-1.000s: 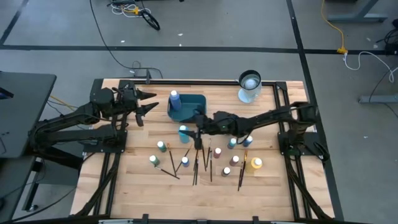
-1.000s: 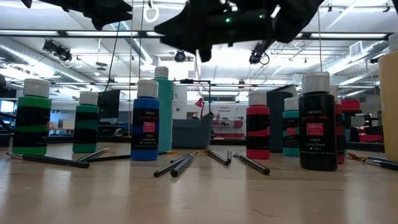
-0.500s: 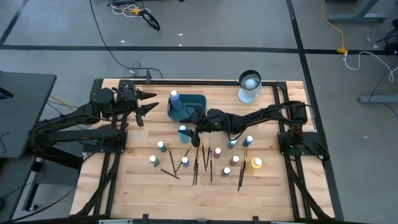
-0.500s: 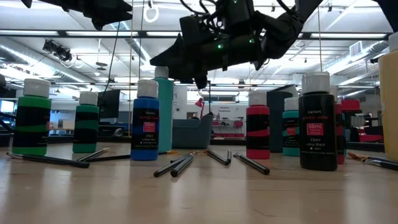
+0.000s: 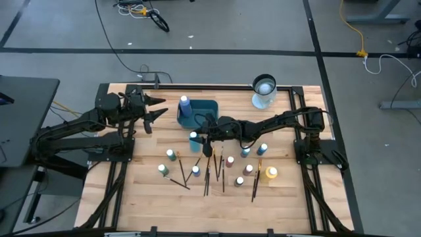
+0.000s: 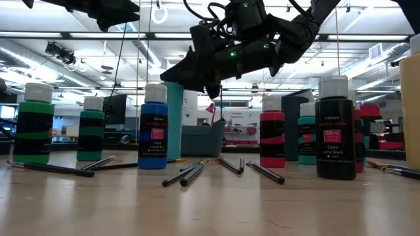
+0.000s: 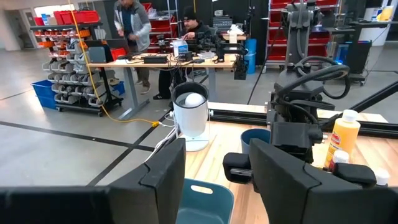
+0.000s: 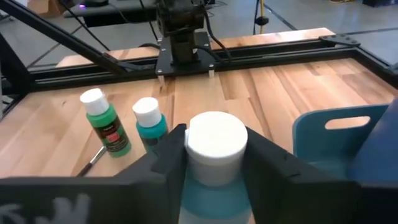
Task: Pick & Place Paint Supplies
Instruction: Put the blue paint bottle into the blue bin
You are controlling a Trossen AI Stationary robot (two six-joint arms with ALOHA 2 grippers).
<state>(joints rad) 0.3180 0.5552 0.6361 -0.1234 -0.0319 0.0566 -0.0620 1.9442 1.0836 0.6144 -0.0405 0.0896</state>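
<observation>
Lowered from above the brushes, the right gripper [image 8: 208, 163] now brackets a white-capped teal plastic paint bottle [image 8: 216, 155] standing just beside the teal rectangular tray [image 5: 200, 113], fingers closing, contact unclear. Light, rigid, slick-sided: best gripped below the cap. Left gripper [image 5: 154, 108] waits open.

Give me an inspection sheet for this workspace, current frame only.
Surface: wooden table, black frame rails.
Job's things: paint bottles and brushes spread mid-table; one bottle in teal tray.
Clutter: white cup-like thing at far edge.
Grippers: right gripper straddles a white-capped teal bottle; grip unclear. Left gripper open, idle near tray.
Cables: loose on floor.
Surroundings: people at a bench beyond.
</observation>
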